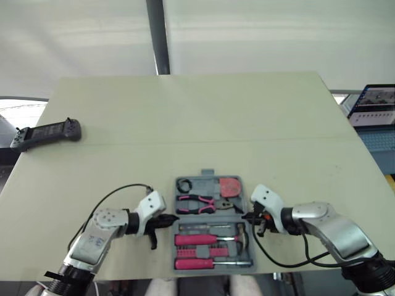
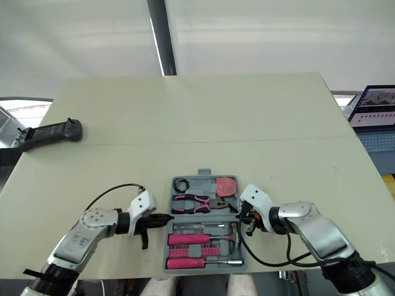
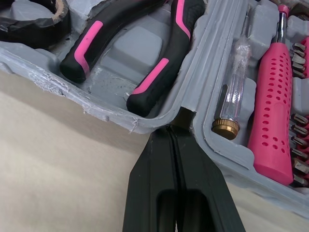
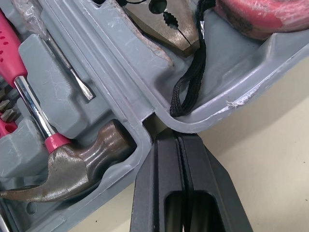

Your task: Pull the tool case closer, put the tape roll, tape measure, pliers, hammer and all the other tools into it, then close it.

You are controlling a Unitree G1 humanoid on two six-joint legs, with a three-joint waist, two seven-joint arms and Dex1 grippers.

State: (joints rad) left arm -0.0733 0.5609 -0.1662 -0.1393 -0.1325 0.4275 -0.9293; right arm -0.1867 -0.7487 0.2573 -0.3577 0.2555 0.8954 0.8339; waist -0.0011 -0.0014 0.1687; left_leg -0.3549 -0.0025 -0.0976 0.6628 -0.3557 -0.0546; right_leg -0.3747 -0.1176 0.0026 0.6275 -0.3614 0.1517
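Note:
The grey tool case (image 1: 207,173) lies open on the table near the front edge. Its far half holds the black tape roll (image 1: 184,184), the pink tape measure (image 1: 230,187) and the pink-and-black pliers (image 1: 197,203). The near half holds the hammer (image 4: 72,164), pink screwdrivers (image 1: 197,238) and bits. My left gripper (image 1: 168,219) is shut, its tips touching the case's left side at the hinge notch (image 3: 183,118). My right gripper (image 1: 249,217) is shut too, its tips against the hinge notch on the right side (image 4: 154,121).
A black handheld controller (image 1: 46,132) lies at the table's far left. A screen (image 1: 373,105) stands beyond the right edge. A dark pole (image 1: 159,37) rises behind the table. Bare tabletop stretches behind the case.

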